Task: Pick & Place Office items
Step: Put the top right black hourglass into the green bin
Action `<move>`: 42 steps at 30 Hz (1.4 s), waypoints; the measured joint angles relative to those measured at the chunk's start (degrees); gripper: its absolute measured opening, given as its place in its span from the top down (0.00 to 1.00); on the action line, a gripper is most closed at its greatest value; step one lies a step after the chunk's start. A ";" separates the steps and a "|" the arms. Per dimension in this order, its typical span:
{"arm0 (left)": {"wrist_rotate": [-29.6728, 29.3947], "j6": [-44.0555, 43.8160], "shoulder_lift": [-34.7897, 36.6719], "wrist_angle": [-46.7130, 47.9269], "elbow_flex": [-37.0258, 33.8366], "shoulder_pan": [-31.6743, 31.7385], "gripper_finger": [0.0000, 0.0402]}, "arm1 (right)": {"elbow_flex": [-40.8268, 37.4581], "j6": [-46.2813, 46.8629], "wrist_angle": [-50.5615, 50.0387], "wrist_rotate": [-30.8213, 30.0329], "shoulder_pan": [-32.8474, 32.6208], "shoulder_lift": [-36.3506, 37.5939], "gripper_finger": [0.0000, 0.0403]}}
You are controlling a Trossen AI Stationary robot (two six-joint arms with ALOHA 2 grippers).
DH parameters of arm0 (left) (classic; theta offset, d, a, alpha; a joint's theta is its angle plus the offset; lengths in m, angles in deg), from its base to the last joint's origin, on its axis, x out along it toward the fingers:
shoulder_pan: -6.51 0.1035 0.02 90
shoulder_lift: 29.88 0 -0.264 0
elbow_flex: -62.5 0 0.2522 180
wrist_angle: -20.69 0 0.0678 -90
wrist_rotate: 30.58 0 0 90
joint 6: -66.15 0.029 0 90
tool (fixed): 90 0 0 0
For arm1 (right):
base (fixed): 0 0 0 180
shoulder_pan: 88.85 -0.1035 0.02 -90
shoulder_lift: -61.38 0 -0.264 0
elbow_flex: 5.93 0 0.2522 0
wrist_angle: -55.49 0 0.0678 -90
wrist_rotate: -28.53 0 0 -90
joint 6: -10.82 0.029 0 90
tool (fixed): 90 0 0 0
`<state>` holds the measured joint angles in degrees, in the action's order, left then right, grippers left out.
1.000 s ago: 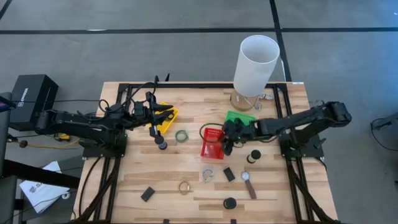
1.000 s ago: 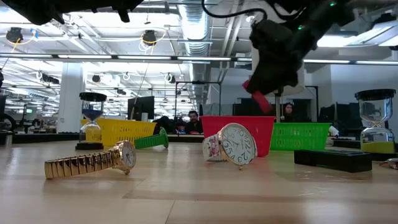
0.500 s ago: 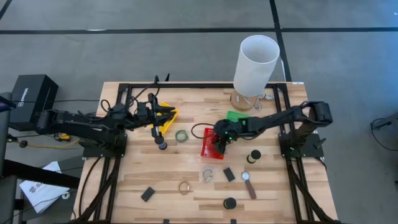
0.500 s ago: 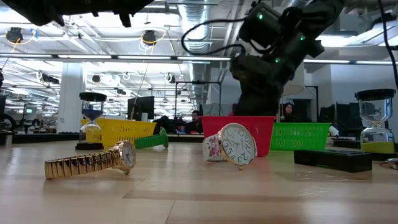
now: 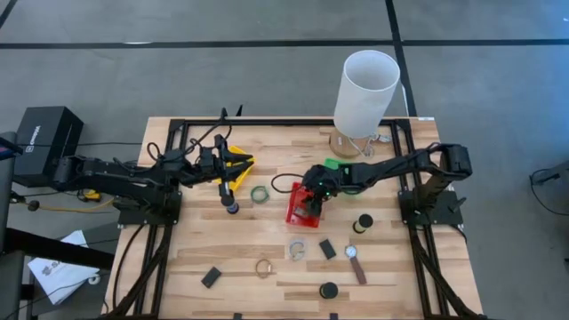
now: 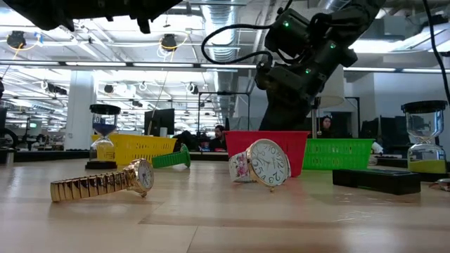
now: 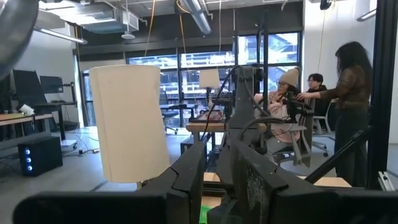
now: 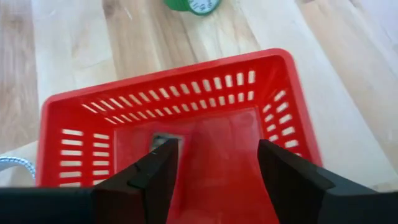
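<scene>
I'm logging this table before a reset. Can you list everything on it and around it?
white cylinder: one, tall, far side of the table.
yellow basket: one, under the left gripper.
green basket: one, beside the white cylinder.
red basket: one, mid-table.
black cylinders: three, short, spread out.
black rectangles: two, flat, near side.
watches: green, gold, pale.
other watch: one, brown strap, near right.
people: several, in the room behind.
left gripper: above the yellow basket.
right gripper: open, over the red basket.
</scene>
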<state>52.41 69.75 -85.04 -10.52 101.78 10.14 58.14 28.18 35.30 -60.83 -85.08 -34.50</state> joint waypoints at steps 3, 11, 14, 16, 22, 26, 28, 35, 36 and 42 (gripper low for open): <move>0.00 0.00 0.00 0.02 0.00 0.00 0.82 | 0.00 0.00 0.00 0.01 0.50 0.00 0.49; -0.01 0.00 0.00 -0.01 0.00 0.01 0.82 | 0.00 0.00 -0.83 2.82 0.01 1.52 0.53; -0.01 0.00 0.00 -0.01 0.00 0.02 0.82 | -0.08 0.00 -3.05 2.95 -0.47 4.01 0.54; 0.00 0.00 0.00 0.02 0.00 0.04 0.82 | 0.00 0.00 -3.96 2.95 -0.81 6.08 0.55; 0.00 0.00 0.00 0.03 0.00 0.04 0.82 | 0.00 -1.36 -10.73 2.95 -1.61 13.76 0.57; -0.01 -0.01 0.00 0.04 0.00 0.02 0.82 | -0.02 -4.37 -13.27 2.89 -2.79 19.53 0.56; -0.01 0.00 0.00 0.04 0.00 0.02 0.82 | -0.02 -7.32 -14.15 2.90 -3.53 22.49 0.55; 0.00 -0.42 0.00 0.20 0.00 0.01 0.82 | -3.32 -11.04 -18.24 2.78 -6.24 32.54 0.53; 0.00 -1.11 0.00 0.19 0.00 0.02 0.82 | -4.75 -11.18 -18.18 2.78 -6.68 34.04 0.53; 0.00 -3.89 0.00 0.19 0.00 0.02 0.82 | -13.93 -11.88 -12.21 1.92 -8.49 43.04 0.54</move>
<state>52.41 65.85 -85.04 -10.32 101.78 10.17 44.21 16.31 23.10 -58.90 -93.58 8.54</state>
